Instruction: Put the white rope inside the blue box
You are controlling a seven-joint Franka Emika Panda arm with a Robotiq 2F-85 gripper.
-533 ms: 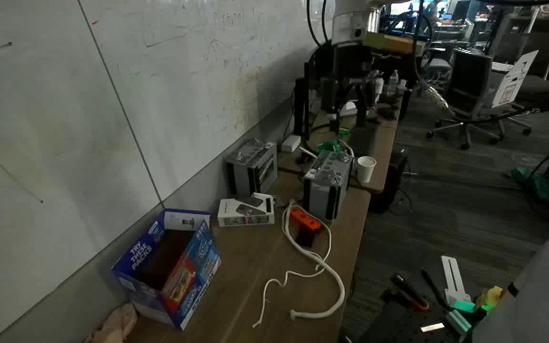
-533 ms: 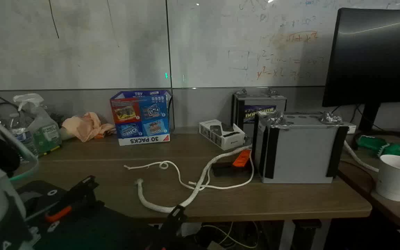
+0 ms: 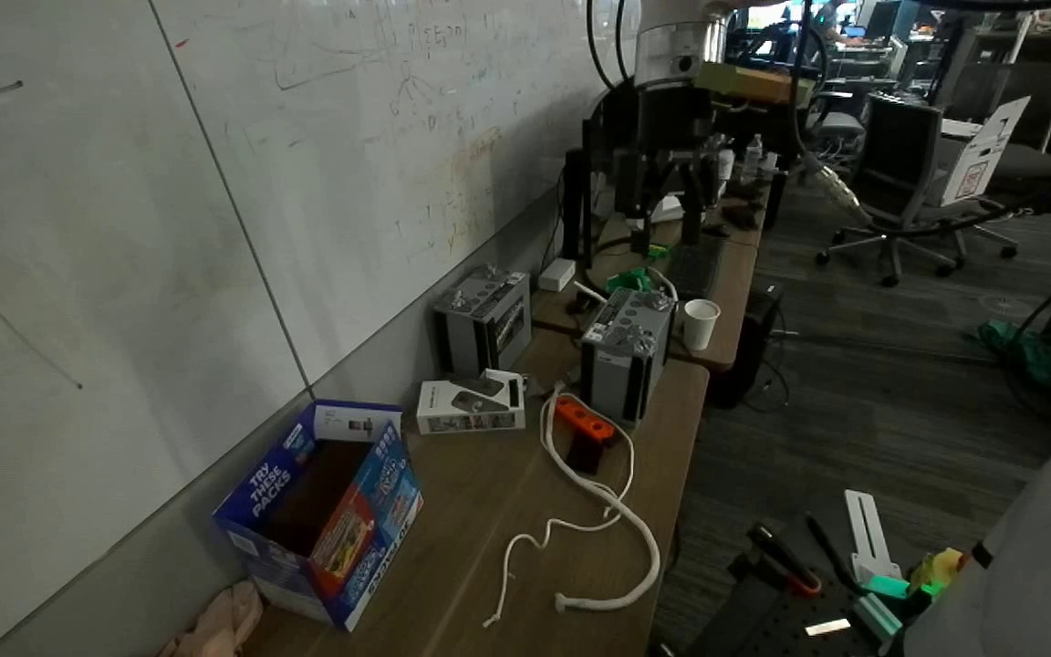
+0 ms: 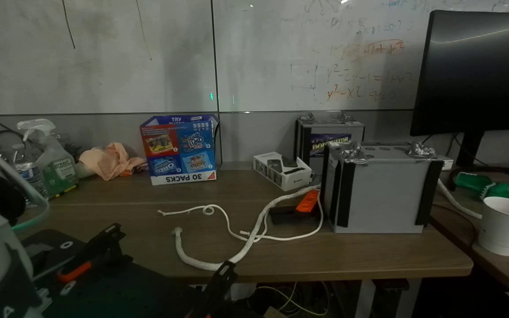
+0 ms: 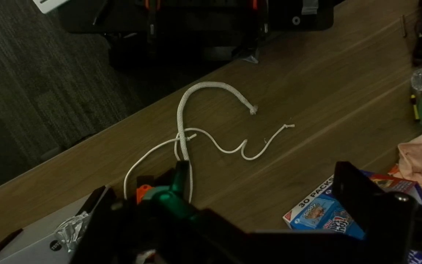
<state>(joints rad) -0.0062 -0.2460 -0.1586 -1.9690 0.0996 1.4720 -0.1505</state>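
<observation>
Ropes [image 5: 182, 141], two, lie outside one blue box [image 4: 179, 152].

Near one blue box [image 4: 183, 151] are counted one printed white box [image 4: 282, 172], one crumpled peach item [image 4: 109, 160] and one spray bottle [image 4: 55, 160]; apart from it, two white ropes [image 5: 180, 121], one thick and one thin, and two grey cases [image 4: 383, 194] are seen.

White arm [image 3: 660, 57], black two-fingered gripper [image 3: 666, 238]
</observation>
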